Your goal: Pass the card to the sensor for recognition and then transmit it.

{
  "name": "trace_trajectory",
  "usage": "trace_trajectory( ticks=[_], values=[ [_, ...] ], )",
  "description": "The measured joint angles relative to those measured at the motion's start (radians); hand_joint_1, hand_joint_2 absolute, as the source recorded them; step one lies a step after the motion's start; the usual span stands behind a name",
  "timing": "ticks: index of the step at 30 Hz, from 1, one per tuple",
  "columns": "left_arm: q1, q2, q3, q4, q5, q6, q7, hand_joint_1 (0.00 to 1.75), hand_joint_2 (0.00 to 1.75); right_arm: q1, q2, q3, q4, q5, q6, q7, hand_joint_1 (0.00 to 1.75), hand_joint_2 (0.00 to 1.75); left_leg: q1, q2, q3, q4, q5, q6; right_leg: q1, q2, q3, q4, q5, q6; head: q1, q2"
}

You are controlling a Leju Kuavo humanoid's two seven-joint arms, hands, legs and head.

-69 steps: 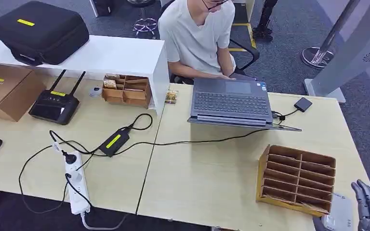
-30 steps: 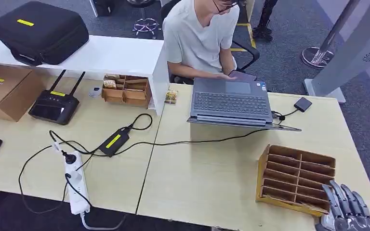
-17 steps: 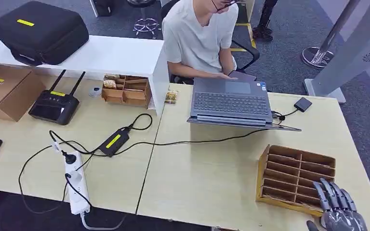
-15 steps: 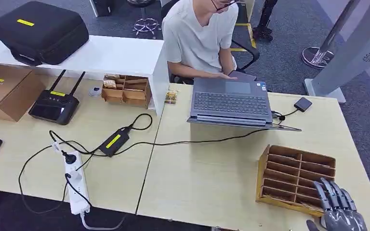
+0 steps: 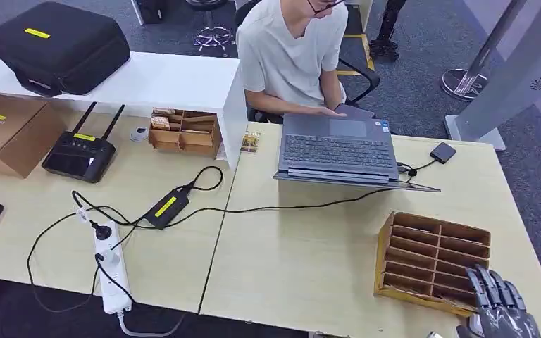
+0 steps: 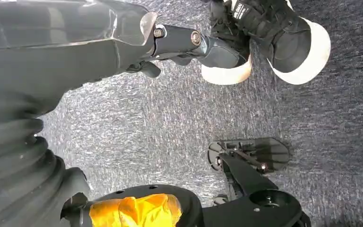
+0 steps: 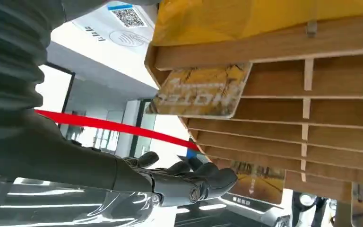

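A wooden slotted rack [image 5: 433, 257] stands at the table's near right corner. In the right wrist view a yellow-brown printed card [image 7: 201, 92] sticks out of one slot of the rack [image 7: 312, 118], and another card [image 7: 257, 175] sits in a slot further along. My right hand [image 5: 499, 313] hovers at the rack's near right corner, fingers stretched out toward the slots, holding nothing. Its dark fingers [image 7: 194, 182] end just short of the rack's face. A white device with a QR code [image 7: 123, 28] lies beside the rack. My left hand [image 6: 184, 40] hangs over the floor, fingers out, nothing in it.
A person sits behind an open laptop [image 5: 338, 148]; a small black box [image 5: 442, 152] is cabled to it. Power strip [image 5: 110, 267], adapter and cables cross the table's left half. A second wooden organiser [image 5: 183, 132], a router and a cardboard box stand at the back left.
My right hand came in from the right edge to the rack's near corner, covering the white device, then sank slightly toward the table's front edge. The person leaned a little.
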Motion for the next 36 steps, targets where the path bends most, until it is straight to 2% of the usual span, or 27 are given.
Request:
trace_trajectory(
  ticks=[19,20,36],
  values=[
    [0.000,0.000,0.000,0.000,0.003,0.003,0.003,0.00,1.75,-0.005,0.010,-0.008,0.024,0.016,0.006,-0.008,0.00,1.75,0.000,0.000,0.000,0.000,0.000,0.000,0.000,0.000,0.000,0.000,0.000,0.000,0.000,0.000],
    [0.000,0.000,0.000,0.000,0.003,0.003,0.003,0.00,1.75,-0.005,0.011,-0.009,0.024,0.016,0.006,-0.008,1.75,1.75,0.000,0.000,0.000,0.000,0.000,0.000,0.000,0.000,0.000,0.000,0.000,0.000,0.000,0.000],
    [0.000,0.000,0.000,0.000,0.003,0.002,0.003,0.00,1.75,-0.021,0.030,-0.018,0.022,-0.001,0.007,-0.032,1.75,1.75,0.000,0.001,0.001,0.000,0.000,0.000,0.000,0.001,0.001,0.000,0.000,0.000,0.000,0.000]
  ],
)
